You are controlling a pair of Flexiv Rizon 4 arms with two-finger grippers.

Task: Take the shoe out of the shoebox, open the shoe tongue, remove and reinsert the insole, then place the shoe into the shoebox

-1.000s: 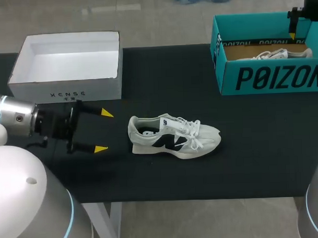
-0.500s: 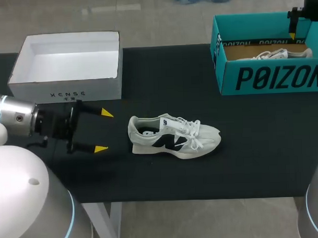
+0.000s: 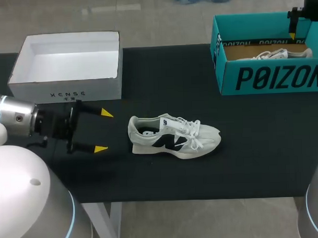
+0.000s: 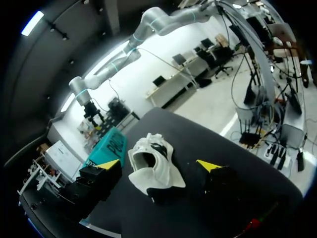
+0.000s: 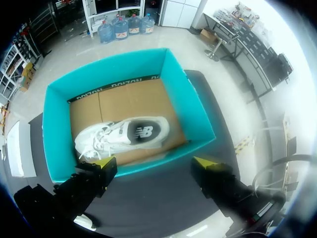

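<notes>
On the black table (image 3: 254, 152), a white sneaker with a black side mark (image 3: 172, 137) lies near the middle, with its toe to the right and its heel to the left. The left claw (image 3: 104, 131) is just left of the heel. It is wide open, holds nothing and does not touch the sneaker. At the far left stands a white open cardboard box (image 3: 38, 92). At the far right stands a teal cardboard shoebox (image 3: 228, 75) with a second white sneaker (image 3: 269, 55) inside. The right arm (image 3: 309, 4) is above the far right corner of this shoebox.

In the left wrist view, the heel opening of the white sneaker faces the claw. The sneaker is ahead of the two yellow tips, and there is bare table between it and each finger.

In the right wrist view, the right claw (image 5: 155, 162) hangs over the teal shoebox. Its fingers are spread wide and nothing is between them. The second sneaker stands upright on the brown cardboard floor of the shoebox, below the claw and apart from it.
</notes>
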